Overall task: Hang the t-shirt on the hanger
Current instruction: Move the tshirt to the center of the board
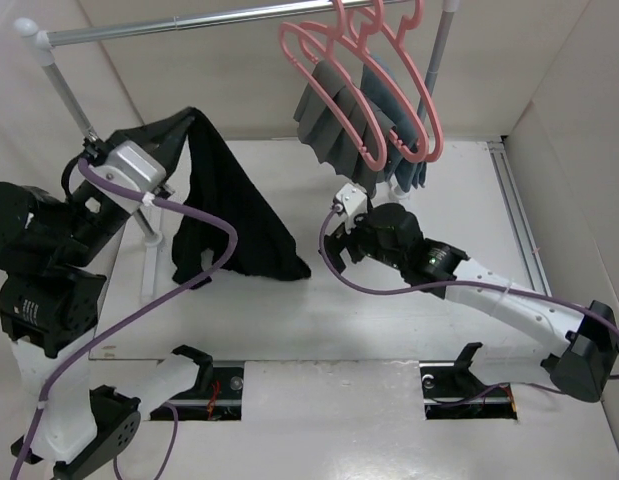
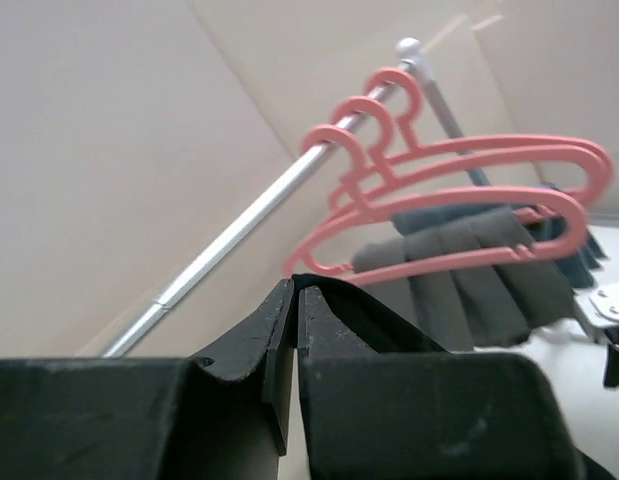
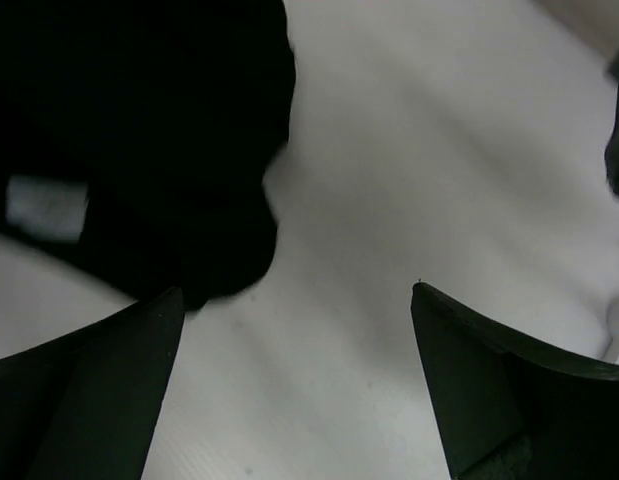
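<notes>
Top external view first: the left hand [image 1: 185,128] is pressed together on the peak of the t-shirt [image 1: 234,215]. The black cloth hangs from that pinch like a tent, its hem resting on the desk [image 1: 289,320]. Its long axis runs steeply from the peak down to the hem's right corner.

Just right of that corner, close but not touching, sits the right hand [image 1: 329,240], spread wide with nothing in it. Right wrist view agrees: the shirt sits up and left of the spread fingers, with bare desk between them.

Up and right of the shirt, past the right hand, three pink hangers [image 1: 427,128] hook on the rail [image 1: 189,22]. Grey cloth [image 1: 324,115] and blue cloth [image 1: 401,140] hang among them, and which hanger is bare I can't tell.

My call: the right hand is nearer both the hem and the hangers. That makes it the one to fetch a hanger or work into the hem, which lies to its left, while the left holds the peak high.
</notes>
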Available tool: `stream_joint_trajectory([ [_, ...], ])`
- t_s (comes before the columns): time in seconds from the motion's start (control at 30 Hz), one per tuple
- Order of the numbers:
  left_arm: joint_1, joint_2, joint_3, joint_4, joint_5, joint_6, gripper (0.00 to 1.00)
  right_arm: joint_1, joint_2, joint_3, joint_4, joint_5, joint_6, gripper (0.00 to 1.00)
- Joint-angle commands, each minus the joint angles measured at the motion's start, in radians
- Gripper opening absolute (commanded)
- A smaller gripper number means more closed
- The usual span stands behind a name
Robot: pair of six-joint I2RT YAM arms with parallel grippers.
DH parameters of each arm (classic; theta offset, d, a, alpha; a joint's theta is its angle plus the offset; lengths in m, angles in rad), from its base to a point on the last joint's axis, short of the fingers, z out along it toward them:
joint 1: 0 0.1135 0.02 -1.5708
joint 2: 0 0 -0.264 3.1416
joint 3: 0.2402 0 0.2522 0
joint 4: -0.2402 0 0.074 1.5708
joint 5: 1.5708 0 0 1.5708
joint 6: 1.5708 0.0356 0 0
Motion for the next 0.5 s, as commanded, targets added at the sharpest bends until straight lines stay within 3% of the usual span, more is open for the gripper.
stream_joint_trajectory([
  [0.0,-0.001,0.054,0.053,0.107,-0.123,-0.043,0.00,0.028,0.043,0.077,0.172,-0.105,-0.039,1.00],
  [0.23,-0.001,0.063,0.005,0.116,-0.206,0.000,0.00,0.080,0.213,0.163,0.199,-0.395,-0.115,1.00],
  [0.47,-0.001,0.016,-0.144,0.176,-0.315,0.048,0.00,0.080,0.134,0.008,0.133,-0.350,-0.146,1.00],
])
